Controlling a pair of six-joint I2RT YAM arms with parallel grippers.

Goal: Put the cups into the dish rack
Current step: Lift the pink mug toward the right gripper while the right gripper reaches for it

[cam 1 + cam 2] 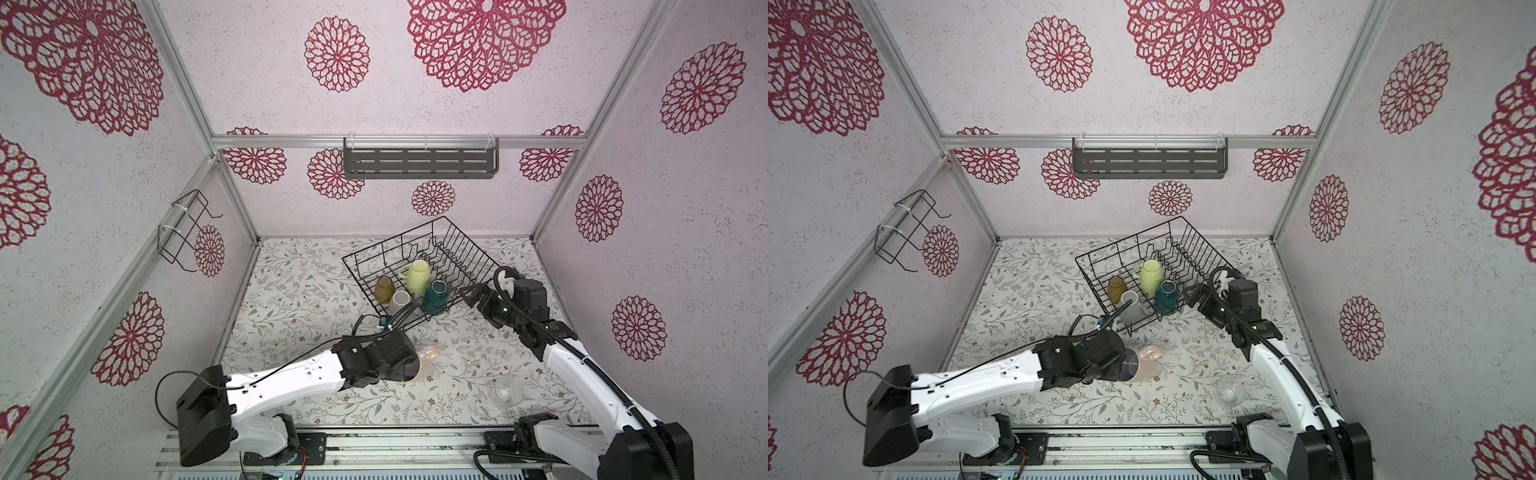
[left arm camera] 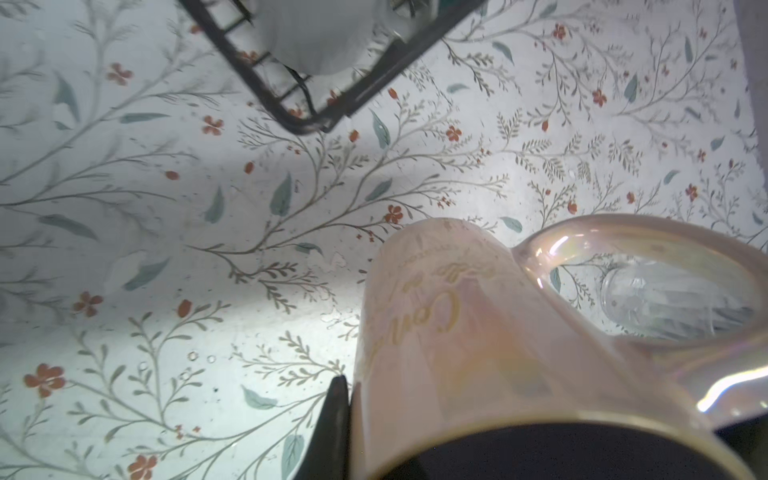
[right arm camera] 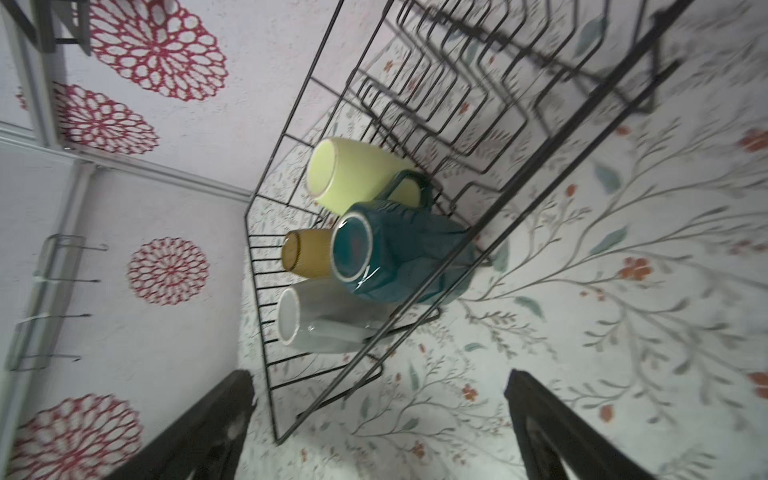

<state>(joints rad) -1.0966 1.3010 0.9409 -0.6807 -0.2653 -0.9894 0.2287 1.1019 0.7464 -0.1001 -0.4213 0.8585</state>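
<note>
Nearest the base, at 5 o'clock on the floral table [image 1: 291,291], the small clear glass [image 1: 508,390] stands untouched. At 10 o'clock from it, the left gripper [image 1: 405,365] is pinched on the rim of the large pink mug [image 1: 430,356], which is tipped on its side. At 12 o'clock from that mug, the dish rack [image 1: 469,243] already holds the light grey mug [image 1: 400,302], amber glass tumbler [image 1: 384,289], dark teal mug [image 1: 435,296] and pale yellow-green mug [image 1: 417,276]. That makes four loaded, one in hand and one waiting. The right gripper [image 1: 467,293] hangs wide and empty at 3 o'clock of the teal mug. Only the left wrist view shows a finger [image 2: 336,415] against the pink wall; the top views hide that grip.
</note>
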